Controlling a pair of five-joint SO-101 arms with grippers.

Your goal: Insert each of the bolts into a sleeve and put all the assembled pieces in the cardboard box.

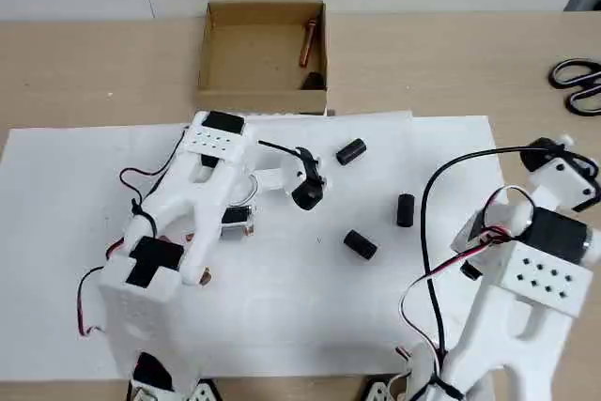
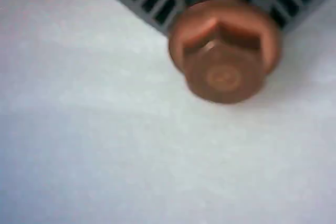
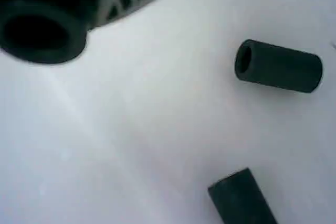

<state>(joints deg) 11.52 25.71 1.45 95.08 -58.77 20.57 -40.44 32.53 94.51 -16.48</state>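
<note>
White sheet (image 1: 310,312) lay on the tabletop (image 1: 94,53). Left jaws clamped a copper bolt (image 2: 223,56); right jaws clamped a black sleeve (image 3: 39,30), two loose sleeves (image 3: 278,69) lying near it.

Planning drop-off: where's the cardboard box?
High view: the cardboard box sits just beyond the far edge of the white sheet, left of centre, a bolt inside.
</note>
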